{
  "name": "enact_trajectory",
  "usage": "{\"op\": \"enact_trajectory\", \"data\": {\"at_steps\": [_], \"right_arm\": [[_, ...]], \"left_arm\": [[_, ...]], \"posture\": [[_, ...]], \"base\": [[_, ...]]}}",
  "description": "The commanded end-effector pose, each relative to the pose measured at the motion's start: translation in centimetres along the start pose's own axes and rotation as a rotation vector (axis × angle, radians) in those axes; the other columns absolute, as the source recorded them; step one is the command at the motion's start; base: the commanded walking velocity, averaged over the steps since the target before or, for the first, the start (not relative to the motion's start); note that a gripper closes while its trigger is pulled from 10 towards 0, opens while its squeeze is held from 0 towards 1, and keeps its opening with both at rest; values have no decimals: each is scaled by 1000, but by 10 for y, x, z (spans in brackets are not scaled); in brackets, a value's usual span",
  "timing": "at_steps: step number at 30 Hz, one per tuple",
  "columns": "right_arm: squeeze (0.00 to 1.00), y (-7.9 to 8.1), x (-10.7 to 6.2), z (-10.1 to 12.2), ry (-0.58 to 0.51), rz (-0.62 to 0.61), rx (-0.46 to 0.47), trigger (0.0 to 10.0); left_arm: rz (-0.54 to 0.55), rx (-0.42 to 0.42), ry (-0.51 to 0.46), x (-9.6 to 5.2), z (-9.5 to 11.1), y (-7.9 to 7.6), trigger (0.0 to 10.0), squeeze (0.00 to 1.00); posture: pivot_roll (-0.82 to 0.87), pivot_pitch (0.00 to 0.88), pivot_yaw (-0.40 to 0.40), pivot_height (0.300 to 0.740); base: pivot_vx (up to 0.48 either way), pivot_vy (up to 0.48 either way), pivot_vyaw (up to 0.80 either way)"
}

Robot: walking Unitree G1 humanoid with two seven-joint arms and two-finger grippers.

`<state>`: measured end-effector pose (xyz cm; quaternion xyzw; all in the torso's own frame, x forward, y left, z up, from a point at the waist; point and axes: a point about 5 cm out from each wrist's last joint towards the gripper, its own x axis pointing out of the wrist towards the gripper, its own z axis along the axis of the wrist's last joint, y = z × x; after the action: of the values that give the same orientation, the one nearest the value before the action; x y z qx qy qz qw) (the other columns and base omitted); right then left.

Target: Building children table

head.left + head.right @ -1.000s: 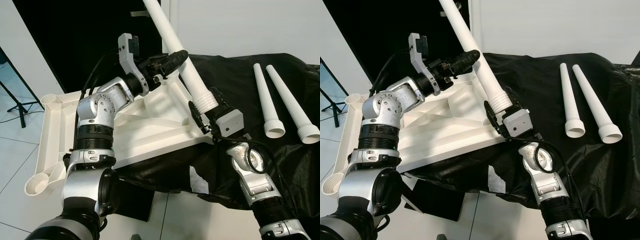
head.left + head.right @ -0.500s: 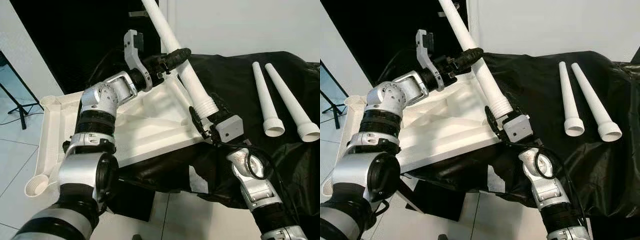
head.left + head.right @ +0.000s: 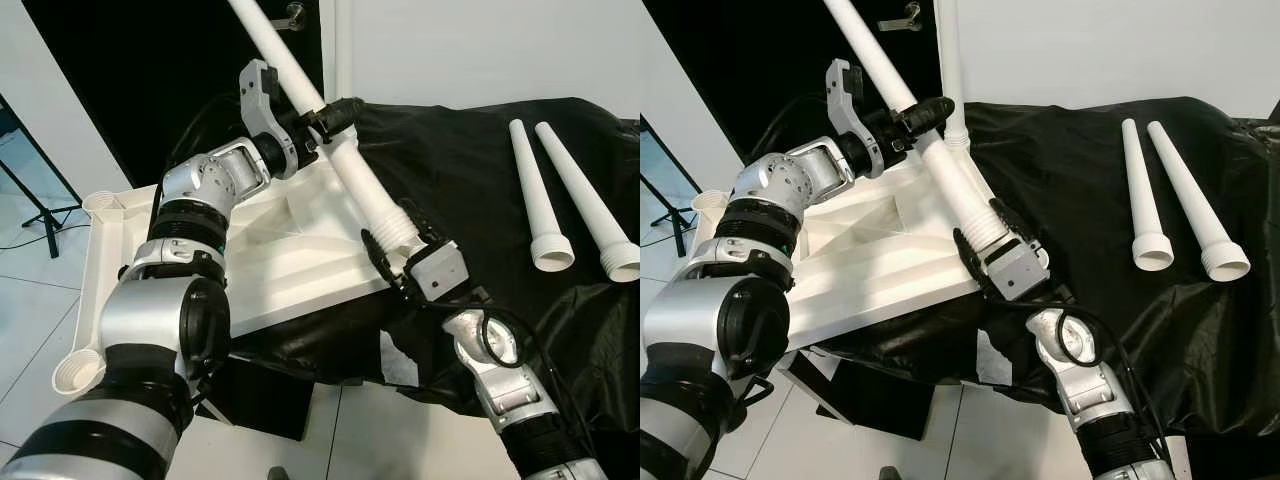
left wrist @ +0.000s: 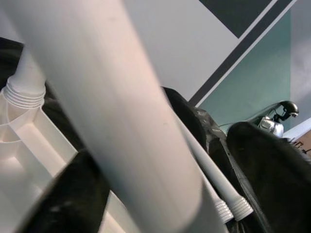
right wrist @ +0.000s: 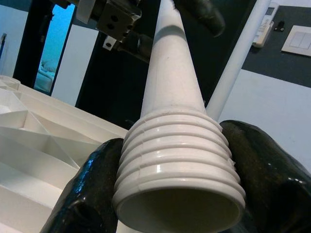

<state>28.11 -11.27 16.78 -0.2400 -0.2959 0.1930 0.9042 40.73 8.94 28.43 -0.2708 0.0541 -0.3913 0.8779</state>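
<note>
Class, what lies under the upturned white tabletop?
Black cloth shows beneath the tabletop at its near edge and spreads right under two loose legs. Whatever supports the cloth is covered.

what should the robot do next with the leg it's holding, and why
Probably swing the white leg upright and bring its threaded end over a corner socket of the upturned tabletop. The right gripper clamps that end, the left gripper is open around the shaft, and the leg hangs tilted, its threads clear of any socket. One leg is already standing.
</note>
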Motion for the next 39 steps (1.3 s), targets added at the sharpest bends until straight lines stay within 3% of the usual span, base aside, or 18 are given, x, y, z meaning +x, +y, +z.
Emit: {"op": "enact_trajectory", "data": {"at_steps": [1, 12, 13, 17, 18, 19, 20, 22, 23, 25, 26, 28, 30, 31, 39], "right_arm": [[0, 3, 1, 2, -10, 13, -4, 10000], [0, 3, 0, 1, -6, -26, 20, 10000], [1000, 2, 0, 0, 4, -39, 45, 10000], [1000, 1, -2, -3, 30, -74, 98, 10000], [1000, 0, -3, -6, 59, -104, 151, 10000], [1000, 0, -3, -6, 59, -104, 151, 10000], [1000, -2, -4, -9, 95, -147, 222, 10000], [1000, -3, -4, -12, 119, -174, 272, 10000], [890, -4, -5, -15, 146, -206, 331, 10000], [890, -5, -5, -16, 161, -225, 366, 10000], [0, -5, -5, -18, 181, -237, 391, 10000], [0, -4, -2, -19, 211, -215, 396, 10000], [0, -4, -2, -19, 211, -215, 396, 10000], [0, 0, 2, -19, 241, -160, 404, 10000], [0, 0, 10, -18, 280, -79, 383, 10000]], "left_arm": [[0, -6, -12, 0, 6, -2, 0, 0], [-34, -33, -24, 3, 9, -3, 0, 0], [-43, -34, -31, 3, 9, -4, 0, 0], [-41, -34, -45, 3, 11, -4, 0, 0], [-45, -26, -56, 2, 13, -5, 2275, 0], [-45, -26, -56, 2, 13, -5, 2275, 0], [-42, -6, -68, 2, 14, -5, 10000, 0], [-40, 9, -77, 2, 15, -6, 10000, 0], [-33, 31, -92, 1, 16, -5, 10000, 0], [-26, 45, -102, 1, 17, -5, 10000, 0], [-25, 78, -116, 0, 17, -5, 10000, 0], [-36, 148, -138, -1, 16, -9, 10000, 0], [-36, 148, -138, -1, 16, -9, 10000, 0], [-44, 204, -161, -1, 9, -15, 10000, 0], [-29, 306, -232, -4, -9, -28, 10000, 0]], "posture": [[-54, 0, 94, 740], [-51, 0, 96, 740], [-51, 0, 97, 740], [-54, 0, 95, 740], [-56, 0, 94, 740], [-56, 0, 94, 740], [-58, 0, 93, 740], [-58, 0, 93, 740], [-56, 0, 91, 740], [-56, 0, 91, 740], [-57, 0, 89, 740], [-54, 0, 87, 740], [-54, 0, 87, 740], [-50, 0, 83, 740], [-43, 0, 69, 740]], "base": [[0, 0, 0], [0, 0, 0], [0, 0, 0], [0, 0, 0], [0, 0, 0], [0, 0, 0], [0, 0, 0], [0, 0, 0], [0, 0, 0], [0, 0, 0], [0, 0, 0], [0, 0, 0], [0, 0, 0], [0, 0, 0], [0, 0, 0]]}}
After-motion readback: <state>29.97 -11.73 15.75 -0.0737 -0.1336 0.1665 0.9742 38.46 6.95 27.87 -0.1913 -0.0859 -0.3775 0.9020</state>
